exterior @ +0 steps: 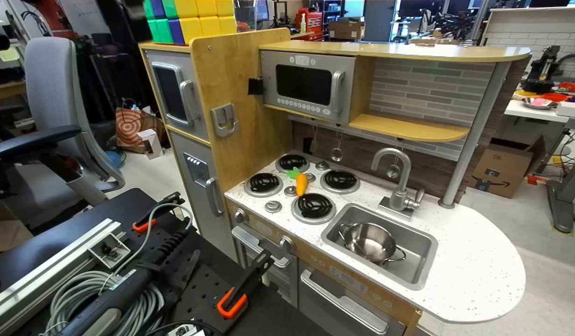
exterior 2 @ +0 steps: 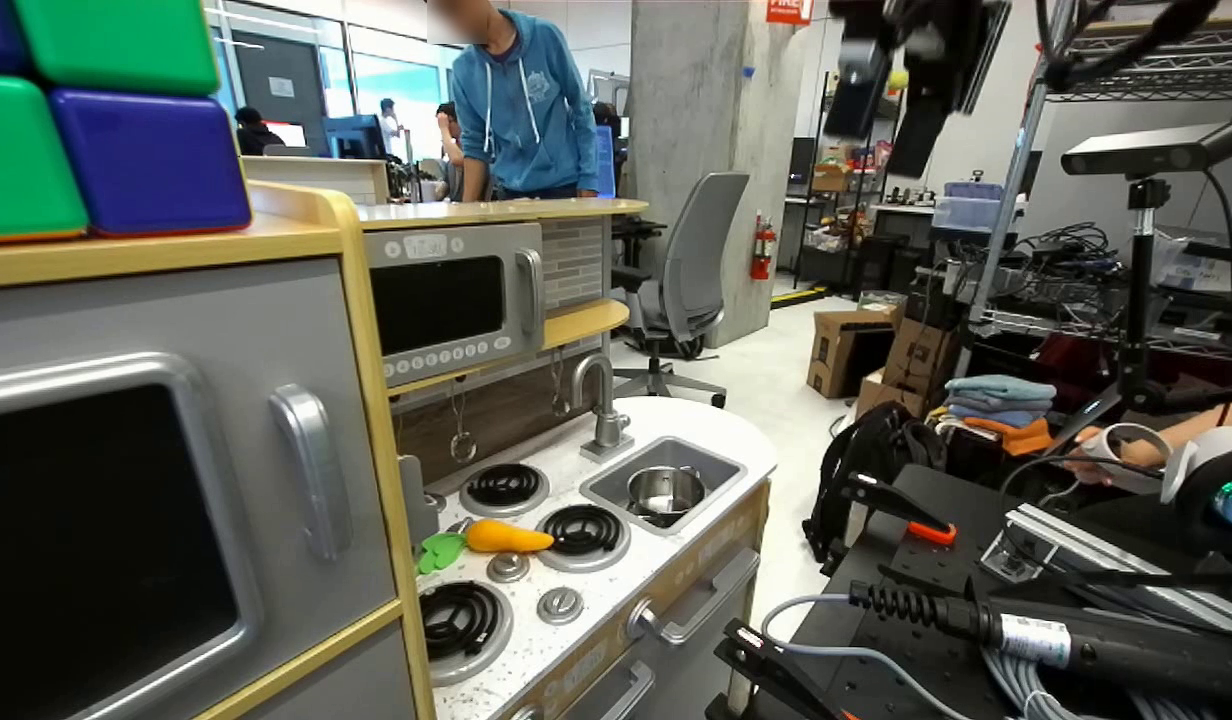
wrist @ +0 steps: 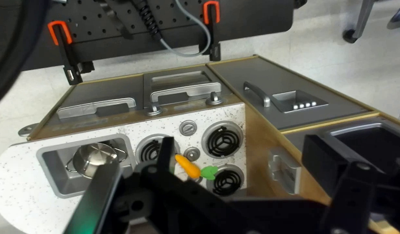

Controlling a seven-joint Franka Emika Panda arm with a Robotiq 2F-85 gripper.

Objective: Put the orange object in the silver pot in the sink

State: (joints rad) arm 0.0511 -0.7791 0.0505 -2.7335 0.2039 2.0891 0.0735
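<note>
On the speckled countertop (exterior: 479, 266) in an exterior view, the orange carrot (exterior: 301, 185) lies among the burners (exterior: 314, 207), around 10 o'clock from the silver pot (exterior: 369, 242). Pot's already sitting in the sink (exterior: 416, 242), no carrot in it, so I'd call this barely started: the grab, the carry and the drop are all left.

In an exterior view the gripper (exterior 2: 879, 148) hangs way up high, about 1 o'clock from the pot and well apart from the carrot. Whatever carries it runs off the top, and from this low angle the pot's floor doesn't show.

Wrist view: fingers (wrist: 318, 162) spread wide, nothing gripped. Carrot's at 3 o'clock from the pot, leafy end pointing roughly at 4. Dark gripper parts block the sink's 4 o'clock corner and a bit of the pot on that side. They're blurry that close, so take it loosely, but I think some countertop at the carrot's 6 o'clock is covered too.
</note>
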